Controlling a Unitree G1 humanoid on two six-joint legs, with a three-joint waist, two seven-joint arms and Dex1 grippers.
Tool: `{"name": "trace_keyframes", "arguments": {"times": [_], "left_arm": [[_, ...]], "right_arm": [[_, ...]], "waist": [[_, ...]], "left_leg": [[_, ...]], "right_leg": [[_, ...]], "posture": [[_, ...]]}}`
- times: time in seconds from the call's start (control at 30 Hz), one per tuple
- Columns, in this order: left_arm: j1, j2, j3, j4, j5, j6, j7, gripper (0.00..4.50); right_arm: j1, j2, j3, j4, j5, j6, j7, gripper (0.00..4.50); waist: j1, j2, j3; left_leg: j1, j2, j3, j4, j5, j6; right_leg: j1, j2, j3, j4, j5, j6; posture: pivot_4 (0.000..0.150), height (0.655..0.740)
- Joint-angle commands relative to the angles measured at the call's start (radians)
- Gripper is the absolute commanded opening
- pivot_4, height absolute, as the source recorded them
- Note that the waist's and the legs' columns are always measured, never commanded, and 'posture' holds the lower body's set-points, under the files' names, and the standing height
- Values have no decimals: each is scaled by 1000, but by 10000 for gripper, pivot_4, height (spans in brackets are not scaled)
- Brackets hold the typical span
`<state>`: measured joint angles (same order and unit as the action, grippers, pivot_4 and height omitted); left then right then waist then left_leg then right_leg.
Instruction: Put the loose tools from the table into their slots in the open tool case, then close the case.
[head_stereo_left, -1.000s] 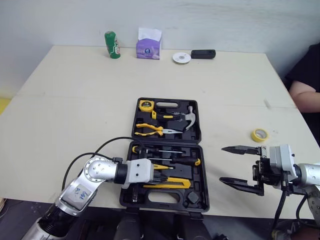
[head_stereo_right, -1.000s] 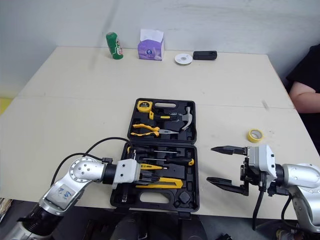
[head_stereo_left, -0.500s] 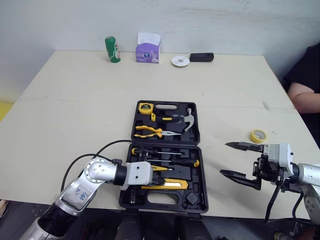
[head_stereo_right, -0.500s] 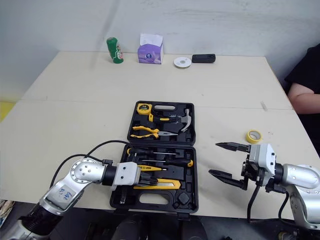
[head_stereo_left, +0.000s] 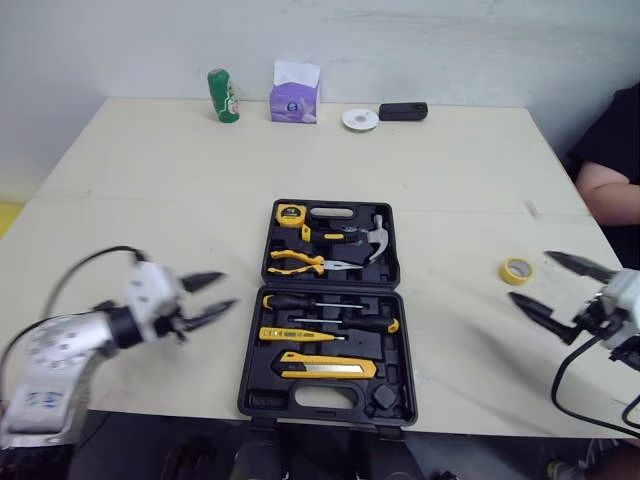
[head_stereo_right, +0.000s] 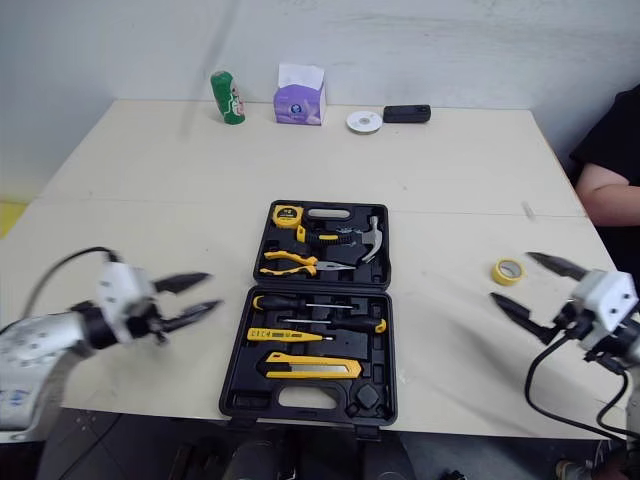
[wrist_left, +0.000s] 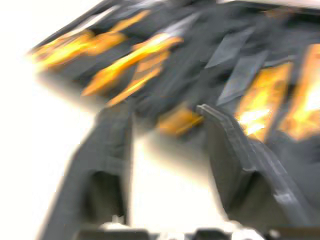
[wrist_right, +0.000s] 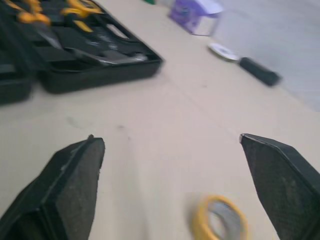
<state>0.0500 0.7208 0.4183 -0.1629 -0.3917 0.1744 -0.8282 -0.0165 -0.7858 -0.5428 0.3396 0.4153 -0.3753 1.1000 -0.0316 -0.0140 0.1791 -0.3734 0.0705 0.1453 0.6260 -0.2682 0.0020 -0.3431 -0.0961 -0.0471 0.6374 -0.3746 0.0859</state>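
Observation:
The black tool case (head_stereo_left: 325, 398) lies open in the middle of the table. Its far half holds a tape measure, pliers (head_stereo_left: 296, 262) and a hammer (head_stereo_left: 377, 236). Its near half holds screwdrivers, a yellow tester (head_stereo_left: 300, 335) and a yellow utility knife (head_stereo_left: 328, 366). My left gripper (head_stereo_left: 228, 290) hovers open just left of the case, nothing between its fingers; the blurred left wrist view shows the case beyond them. A yellow tape roll (head_stereo_left: 517, 270) lies loose on the table right of the case. My right gripper (head_stereo_left: 530, 277) stands wide open above the table, the roll (wrist_right: 220, 220) just beyond the fingertips (wrist_right: 75, 170).
Along the far edge stand a green can (head_stereo_left: 222, 95), a purple tissue box (head_stereo_left: 294, 95), a white disc (head_stereo_left: 360, 119) and a black device (head_stereo_left: 403, 111). A person's arm (head_stereo_left: 605, 185) rests at the table's right edge. Bare tabletop lies left of the case.
My left gripper has drawn out of the case's near half to the left and opened. My right gripper has moved right and farther back, to the tape roll.

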Motion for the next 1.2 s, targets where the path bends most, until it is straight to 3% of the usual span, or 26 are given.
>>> {"name": "trace_keyframes", "arguments": {"times": [0.03, 0.27, 0.47, 0.93, 1.2], "left_arm": [[23, -11, 149, 109, -17, -45, 66, 43795], [126, -113, 361, 243, -10, -118, 250, 44507], [114, -80, 451, 392, -37, -168, 292, 44507], [25, -94, 358, 408, -66, -219, 261, 44507], [-41, -125, 255, 241, -128, -153, 238, 44507]], "right_arm": [[2, -15, -82, 97, -17, -106, -72, 45000], [20, 11, -199, 392, -39, -267, -310, 45000], [35, 64, -206, 476, -28, -343, -429, 45000], [-34, 139, -118, 575, -140, -420, -714, 45000], [-114, 119, -54, 534, -225, -388, -867, 45000]], "waist": [[0, 0, 0], [-4, -2, 1], [-11, -4, 2], [-38, -5, 2], [-50, -5, 2]], "left_leg": [[0, 0, 0, 0, 0, 0], [0, 0, 1, -2, -4, -1], [0, 1, 1, -5, -6, -7], [0, 1, 2, -10, -2, -14], [0, -2, 3, -10, 1, -15]], "right_leg": [[0, 0, 0, -1, 0, 0], [1, -1, 1, -6, 0, 0], [0, 0, 0, -7, 0, 0], [-1, 1, 0, -8, 1, 1], [0, 0, 1, -8, 2, 3]], "posture": [[1500, 7400], [1500, 7400], [1500, 7400], [1500, 7400], [1500, 7400]]}}
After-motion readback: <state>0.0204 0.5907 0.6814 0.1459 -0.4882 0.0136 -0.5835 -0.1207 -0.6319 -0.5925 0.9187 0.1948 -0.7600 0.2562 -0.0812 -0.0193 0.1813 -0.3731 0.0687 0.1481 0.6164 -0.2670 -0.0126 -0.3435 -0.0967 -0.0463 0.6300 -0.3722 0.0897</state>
